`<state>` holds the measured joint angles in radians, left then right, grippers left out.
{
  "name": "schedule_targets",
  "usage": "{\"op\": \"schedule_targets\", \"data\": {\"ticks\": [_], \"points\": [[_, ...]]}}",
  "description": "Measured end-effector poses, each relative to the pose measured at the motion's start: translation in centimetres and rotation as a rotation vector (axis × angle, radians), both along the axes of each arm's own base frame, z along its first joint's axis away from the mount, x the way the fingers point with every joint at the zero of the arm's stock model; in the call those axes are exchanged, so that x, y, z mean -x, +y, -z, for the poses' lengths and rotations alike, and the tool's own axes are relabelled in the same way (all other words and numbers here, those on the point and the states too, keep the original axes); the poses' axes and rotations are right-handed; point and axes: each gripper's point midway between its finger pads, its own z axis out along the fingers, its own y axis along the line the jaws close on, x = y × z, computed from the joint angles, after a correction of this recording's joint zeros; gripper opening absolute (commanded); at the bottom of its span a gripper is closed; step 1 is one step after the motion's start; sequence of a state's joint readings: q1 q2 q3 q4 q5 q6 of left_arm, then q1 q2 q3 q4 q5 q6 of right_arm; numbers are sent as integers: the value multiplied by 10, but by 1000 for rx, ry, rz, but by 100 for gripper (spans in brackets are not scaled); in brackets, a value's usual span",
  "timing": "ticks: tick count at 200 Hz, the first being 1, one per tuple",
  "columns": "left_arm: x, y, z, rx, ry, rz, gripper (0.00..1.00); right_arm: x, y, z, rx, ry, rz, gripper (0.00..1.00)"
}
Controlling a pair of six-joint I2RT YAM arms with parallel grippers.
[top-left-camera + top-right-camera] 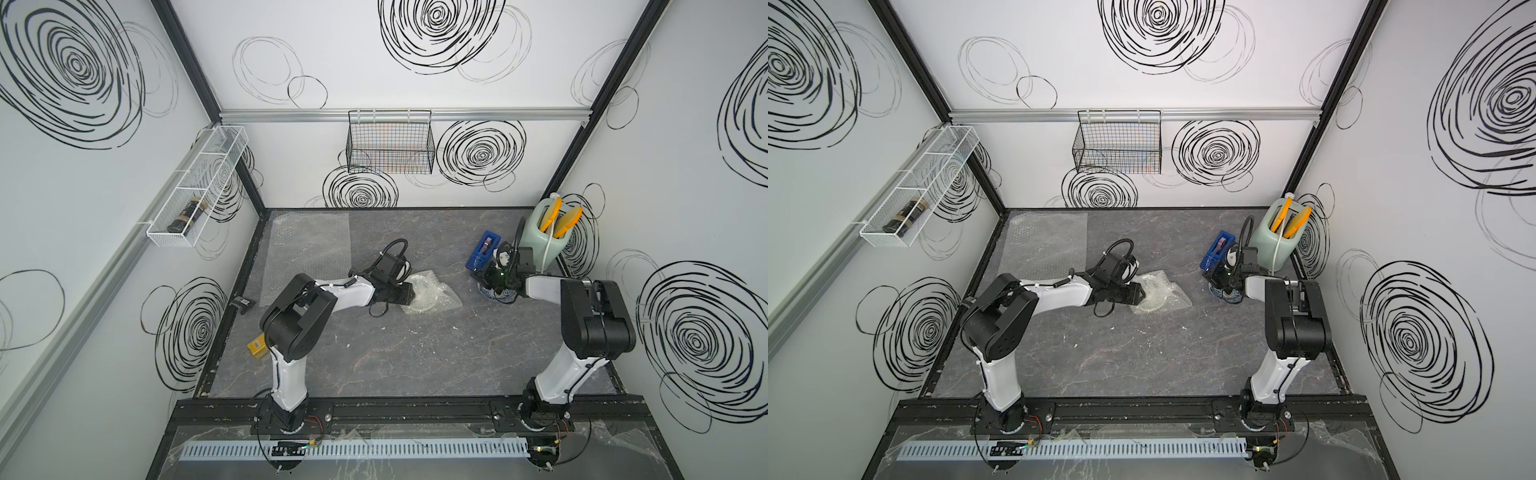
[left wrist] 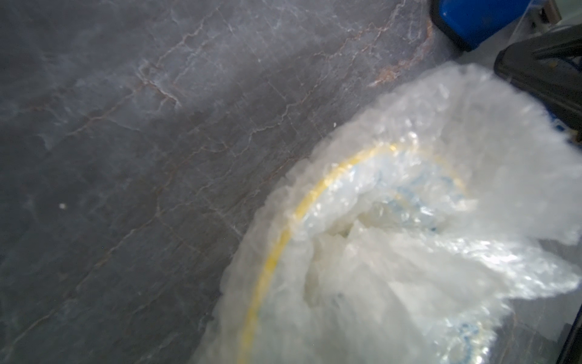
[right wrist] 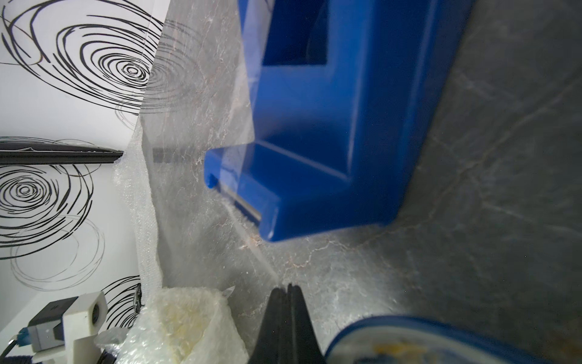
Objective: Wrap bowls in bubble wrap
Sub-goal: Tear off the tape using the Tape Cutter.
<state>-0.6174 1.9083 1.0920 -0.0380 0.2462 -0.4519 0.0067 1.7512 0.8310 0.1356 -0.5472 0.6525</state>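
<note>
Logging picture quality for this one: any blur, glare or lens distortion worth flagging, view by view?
Both top views: evenly lit, sharp, though the frame posts splay with the wide lens. Left wrist view: soft, glare on the bubble wrap over the cream bowl. Right wrist view: tape dispenser close and blurred, shut right end effector nearly black.

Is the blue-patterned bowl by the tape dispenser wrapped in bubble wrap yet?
No, the blue-patterned bowl sits bare on the table near the right hand, its rim uncovered.
</note>
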Motion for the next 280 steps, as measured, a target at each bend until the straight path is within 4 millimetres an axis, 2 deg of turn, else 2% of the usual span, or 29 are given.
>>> {"op": "schedule_targets", "data": {"ticks": [119,155,190,236,254,280], "points": [[2,-1,0,-1,2,4,45,-1,-6,5,56,-1,3,0],[2,-1,0,-2,2,4,45,-6,-3,16,106,10,-10,0],[2,-1,1,-3,5,5,45,-7,-7,16,154,1,-3,0],[3,-1,1,-4,5,6,45,-4,-10,16,184,14,4,0],[3,-2,1,-4,6,7,45,14,-8,31,185,82,-15,0],[4,-2,1,-5,7,9,45,16,-4,31,178,88,-28,0]]}}
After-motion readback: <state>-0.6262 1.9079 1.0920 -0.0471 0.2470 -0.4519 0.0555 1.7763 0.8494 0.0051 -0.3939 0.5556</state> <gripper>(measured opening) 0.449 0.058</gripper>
